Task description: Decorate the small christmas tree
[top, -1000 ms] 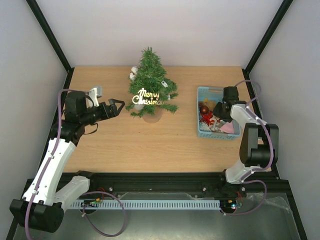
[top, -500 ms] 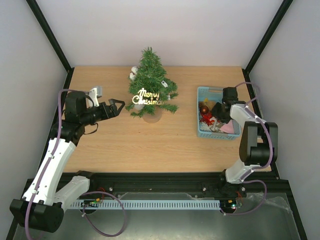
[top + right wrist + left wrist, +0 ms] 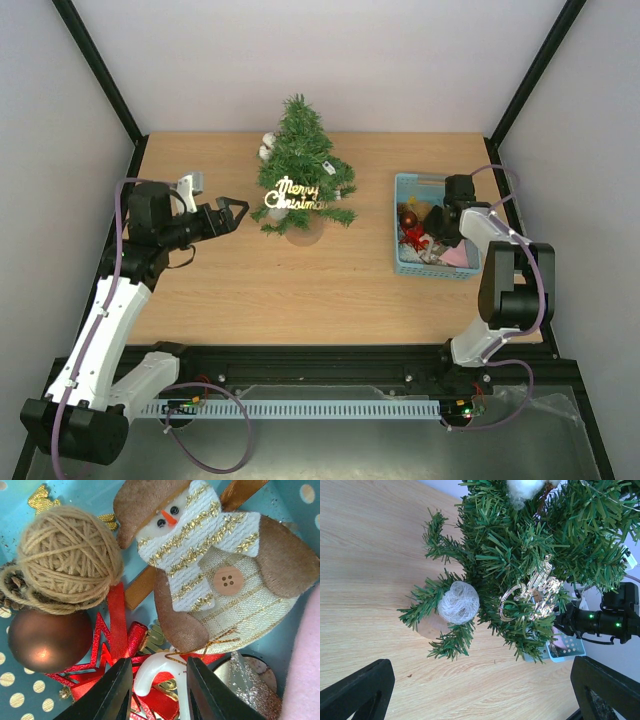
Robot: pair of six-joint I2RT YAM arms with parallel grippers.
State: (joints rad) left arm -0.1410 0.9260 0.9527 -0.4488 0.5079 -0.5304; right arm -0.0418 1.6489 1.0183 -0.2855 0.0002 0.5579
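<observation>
Wood-grain tabletop (image 3: 300,290) is carrying the bristly small christmas tree (image 3: 300,170) at back centre, while the left gripper (image 3: 238,208) is gaping wide just beside it and the right gripper (image 3: 159,690) is pinching a smooth, curved white candy cane (image 3: 152,672) inside the light-blue basket (image 3: 402,262).

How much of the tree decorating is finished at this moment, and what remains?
Done: the small christmas tree carries a gold Merry Christmas sign and white fluffy balls. In hand: the right gripper, down in the light-blue basket, appears closed on a white candy cane; the left gripper hovers open beside the tree. Left: the snowman, yarn ball and brown bauble lie in the basket.
</observation>
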